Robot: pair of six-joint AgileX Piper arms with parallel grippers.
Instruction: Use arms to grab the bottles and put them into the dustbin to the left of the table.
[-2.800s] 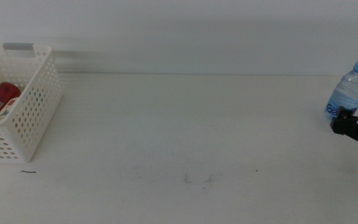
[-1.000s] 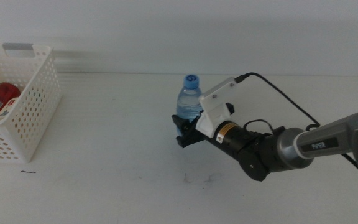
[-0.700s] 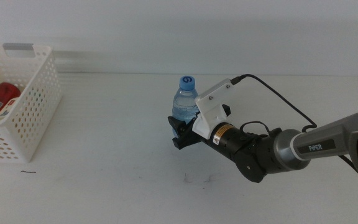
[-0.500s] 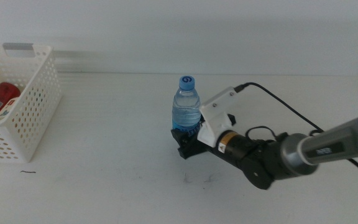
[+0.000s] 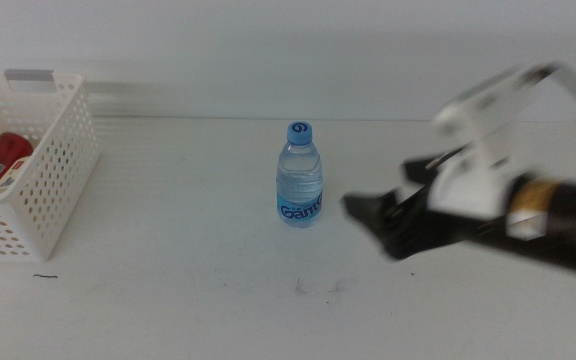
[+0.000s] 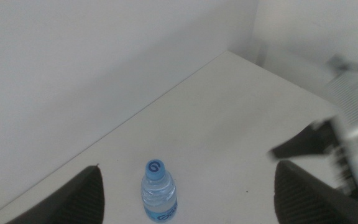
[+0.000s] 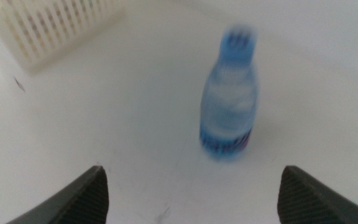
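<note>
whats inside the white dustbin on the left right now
A red cola can lies in the dustbin, leaning against its wall. The perforated front wall covers the floor, so anything lower cannot be seen. The water bottle stands on the table, outside it.

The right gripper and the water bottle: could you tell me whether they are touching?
Apart. The middle view shows bare table between the open right gripper and the upright water bottle.

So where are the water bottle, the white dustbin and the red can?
water bottle (image 5: pixel 300 190): middle view, on its clear body.
white dustbin (image 5: pixel 60 165): middle view, on its perforated side wall.
red can (image 5: pixel 3 158): middle view, on its red side.
</note>
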